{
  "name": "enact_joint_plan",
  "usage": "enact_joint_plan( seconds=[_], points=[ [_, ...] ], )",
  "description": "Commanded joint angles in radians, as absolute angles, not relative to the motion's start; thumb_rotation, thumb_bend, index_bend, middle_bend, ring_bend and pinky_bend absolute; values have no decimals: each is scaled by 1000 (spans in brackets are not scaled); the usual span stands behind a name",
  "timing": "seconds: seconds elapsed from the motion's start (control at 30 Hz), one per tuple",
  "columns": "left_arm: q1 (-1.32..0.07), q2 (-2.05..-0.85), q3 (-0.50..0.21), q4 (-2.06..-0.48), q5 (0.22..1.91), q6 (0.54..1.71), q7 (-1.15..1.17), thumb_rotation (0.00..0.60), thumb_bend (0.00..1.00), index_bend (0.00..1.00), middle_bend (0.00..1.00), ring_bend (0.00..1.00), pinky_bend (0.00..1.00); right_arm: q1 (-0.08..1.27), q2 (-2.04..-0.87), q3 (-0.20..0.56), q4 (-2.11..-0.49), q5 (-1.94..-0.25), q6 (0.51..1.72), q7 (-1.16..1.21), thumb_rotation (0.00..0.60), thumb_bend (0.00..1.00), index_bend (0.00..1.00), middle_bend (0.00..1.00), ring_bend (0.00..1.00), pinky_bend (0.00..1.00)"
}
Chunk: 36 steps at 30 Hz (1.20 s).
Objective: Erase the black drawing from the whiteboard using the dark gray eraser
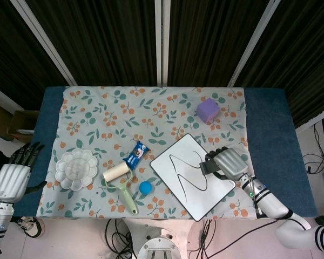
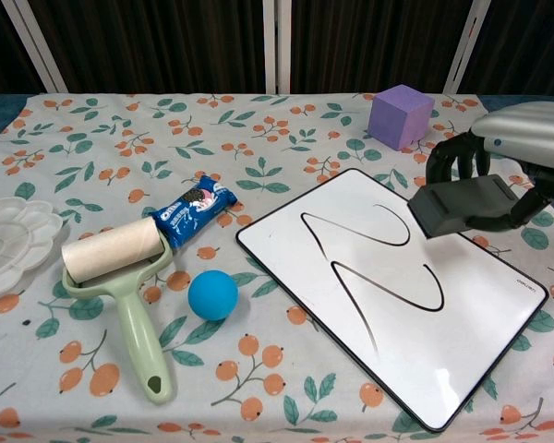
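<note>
The whiteboard [image 1: 190, 186] [image 2: 388, 314] lies tilted on the floral cloth, right of centre, with a black squiggly line [image 1: 184, 172] [image 2: 374, 263] drawn on it. My right hand [image 1: 229, 163] [image 2: 517, 152] grips the dark gray eraser [image 1: 209, 167] [image 2: 460, 207] and holds it over the board's right part, next to the upper loop of the drawing. I cannot tell whether the eraser touches the board. My left hand [image 1: 15, 171] hangs off the table's left edge, fingers spread and holding nothing; the chest view does not show it.
A purple cube [image 1: 208, 110] [image 2: 401, 115] stands behind the board. Left of the board lie a blue ball [image 1: 145, 187] [image 2: 212, 294], a lint roller [image 1: 120, 182] [image 2: 120, 286], a blue snack packet [image 1: 136, 153] [image 2: 193, 210] and a white flower-shaped palette [image 1: 75, 169] [image 2: 7, 242].
</note>
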State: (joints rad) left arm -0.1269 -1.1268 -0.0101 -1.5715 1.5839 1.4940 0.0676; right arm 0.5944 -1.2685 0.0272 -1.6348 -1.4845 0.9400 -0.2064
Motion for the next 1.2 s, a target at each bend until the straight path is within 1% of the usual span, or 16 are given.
enact_joint_plan(
  seconds=[0.03, 0.23, 0.47, 0.67, 1.2],
  points=[
    [-125, -1128, -8, -1567, 1586, 1495, 64, 600, 0, 75, 72, 36, 161, 583, -1272, -41, -1694, -1543, 936, -296, 600, 289, 819, 738, 649, 758],
    [-125, -1134, -8, -1554, 1585, 1494, 52, 600, 0, 75, 72, 36, 161, 568, -1279, -103, -1725, -1598, 929, -329, 600, 289, 828, 742, 655, 772],
    [-122, -1137, -5, -1542, 1581, 1493, 46, 600, 0, 75, 72, 36, 161, 564, -1288, -128, -1735, -1639, 929, -342, 600, 289, 845, 750, 659, 776],
    [-118, -1135, -7, -1538, 1579, 1499, 40, 600, 0, 75, 72, 36, 161, 573, -1318, -117, -1727, -1626, 904, -379, 600, 289, 846, 750, 659, 777],
    [-115, -1133, -8, -1536, 1579, 1502, 29, 600, 0, 75, 72, 36, 161, 621, -1393, -51, -1718, -1532, 837, -503, 600, 290, 847, 753, 660, 777]
  ],
)
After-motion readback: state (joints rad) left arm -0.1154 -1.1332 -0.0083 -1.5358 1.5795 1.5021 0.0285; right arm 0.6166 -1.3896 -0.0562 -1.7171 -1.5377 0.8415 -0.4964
